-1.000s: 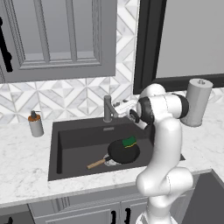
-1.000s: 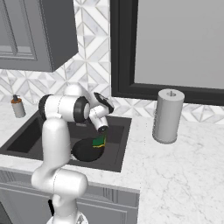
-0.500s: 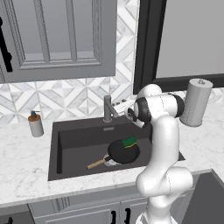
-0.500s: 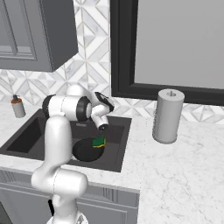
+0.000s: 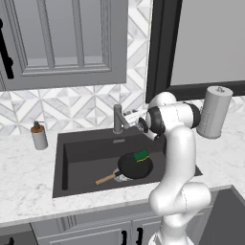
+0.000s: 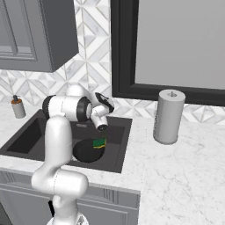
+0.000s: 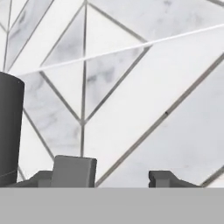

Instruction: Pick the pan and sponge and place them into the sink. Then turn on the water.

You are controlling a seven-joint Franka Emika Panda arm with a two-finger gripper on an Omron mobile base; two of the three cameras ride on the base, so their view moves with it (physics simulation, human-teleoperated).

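From the left base view I see the arm rise from the cabinet front, bend at its dark elbow joint and reach back over the rear right of the sink (image 5: 72,158), so that the gripper (image 5: 131,116) points at the tiled backsplash (image 5: 86,107) beside the faucet (image 5: 118,119). In the right base view the hand sits above the sink's back edge, the gripper (image 6: 105,102) raised and aimed toward the wall. In the hand view I look straight at the backsplash tiles; the gripper (image 7: 122,177) shows its two dark finger tips well apart with bare tile between them, so I read the jaws as parted and holding nothing. A dark grey upright, probably the faucet post (image 7: 9,127), stands at the left edge of that view, with a grey block just beside the left finger tip; whether they touch I cannot tell.

The pan (image 5: 135,166) lies flat on the sink floor, its wooden handle (image 5: 105,179) pointing toward the front left. The sponge (image 5: 141,155) rests green side up on the pan's far rim. A soap dispenser (image 5: 38,136) stands on the counter (image 5: 24,182) to the left, a paper towel roll (image 5: 214,111) to the right.
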